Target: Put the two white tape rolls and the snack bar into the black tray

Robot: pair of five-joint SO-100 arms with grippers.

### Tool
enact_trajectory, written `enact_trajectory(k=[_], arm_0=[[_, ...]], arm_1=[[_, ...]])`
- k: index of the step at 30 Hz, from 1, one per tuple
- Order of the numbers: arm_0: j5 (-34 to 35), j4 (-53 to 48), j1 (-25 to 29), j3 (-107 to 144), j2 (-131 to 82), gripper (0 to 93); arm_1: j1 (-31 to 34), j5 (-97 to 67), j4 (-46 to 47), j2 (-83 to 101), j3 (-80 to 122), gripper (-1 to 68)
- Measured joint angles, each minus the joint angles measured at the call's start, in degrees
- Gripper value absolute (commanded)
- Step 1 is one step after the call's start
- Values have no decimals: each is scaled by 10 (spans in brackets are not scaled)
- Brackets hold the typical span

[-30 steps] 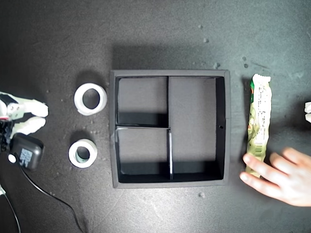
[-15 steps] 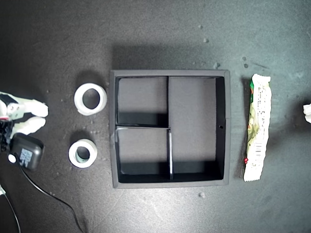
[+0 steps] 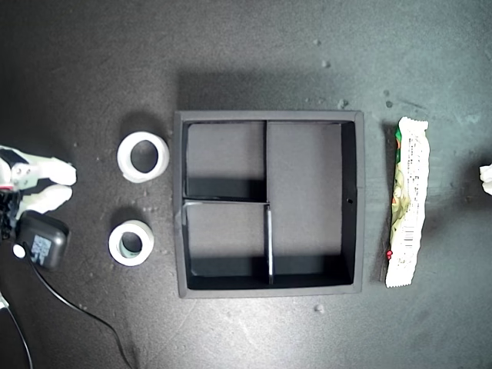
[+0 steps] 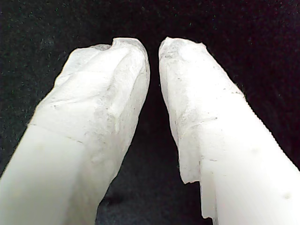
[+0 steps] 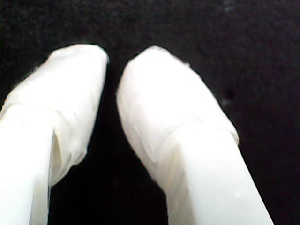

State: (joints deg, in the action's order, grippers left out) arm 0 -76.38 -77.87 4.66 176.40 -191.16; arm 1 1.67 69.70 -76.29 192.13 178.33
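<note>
Nothing placed yet — black tray (image 3: 352,201) stood bare, both white tape rolls (image 3: 143,156) (image 3: 131,242) and snack bar (image 3: 407,201) outside it, well clear of my first gripper (image 4: 153,47) and second gripper (image 5: 112,58), each barely parted, gripping nothing.

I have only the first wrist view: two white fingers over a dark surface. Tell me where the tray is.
Observer: The black tray sits in the middle of the exterior view, and all three of its compartments are empty.
Operator: Give me the tape rolls.
Observer: Both lie on the table outside the tray, on the exterior view's left. The wider tape roll is above the smaller tape roll in that picture.
Operator: Now the snack bar.
Observer: The snack bar lies on the table on the exterior view's right of the tray. It runs parallel to the tray's wall and does not touch it.
</note>
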Motion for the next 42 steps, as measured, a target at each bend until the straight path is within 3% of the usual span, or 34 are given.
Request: enact_trajectory(k=[34, 36, 39, 42], arm_0=[[0, 0, 0, 0, 0, 27], [-23, 0, 0, 0, 0, 27], [-83, 0, 0, 0, 0, 28], [-101, 0, 0, 0, 0, 15]], arm_1=[[0, 0, 0, 0, 0, 18], [-1, 0, 0, 0, 0, 18], [-24, 0, 0, 0, 0, 18], [-98, 0, 0, 0, 0, 22]])
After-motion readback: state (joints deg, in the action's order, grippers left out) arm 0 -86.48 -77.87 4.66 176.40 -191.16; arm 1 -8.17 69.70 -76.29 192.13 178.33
